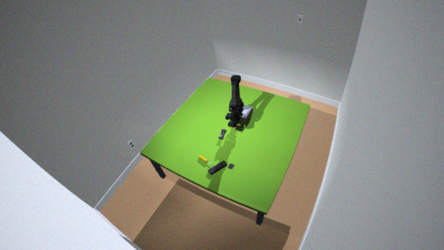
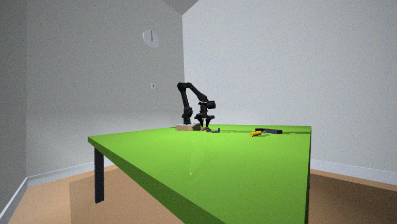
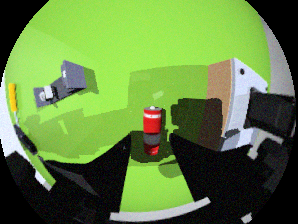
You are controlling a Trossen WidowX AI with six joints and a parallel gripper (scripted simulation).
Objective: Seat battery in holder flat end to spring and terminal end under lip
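Observation:
The red battery (image 1: 238, 126) (image 2: 203, 128) (image 3: 152, 122) lies on the green table, with a pale band and a dark grey band; its silver terminal end points up the wrist view. My gripper (image 2: 204, 126) (image 3: 150, 137) is open and points down just above the battery, one finger on each side in the wrist view. Nothing is held. The fingertips are hidden in the top view. The grey holder (image 1: 222, 133) (image 3: 74, 75) stands apart from the battery, at the upper left of the wrist view, with raised ends and no battery in it.
The robot's base (image 1: 247, 112) (image 2: 187, 127) (image 3: 237, 100) is close beside the battery. A yellow-handled screwdriver (image 1: 203, 159) (image 2: 255, 133) (image 3: 12, 97) and a long black block (image 1: 217, 167) (image 2: 274, 131) lie beyond the holder. A small dark square (image 1: 231, 166) lies beside the block.

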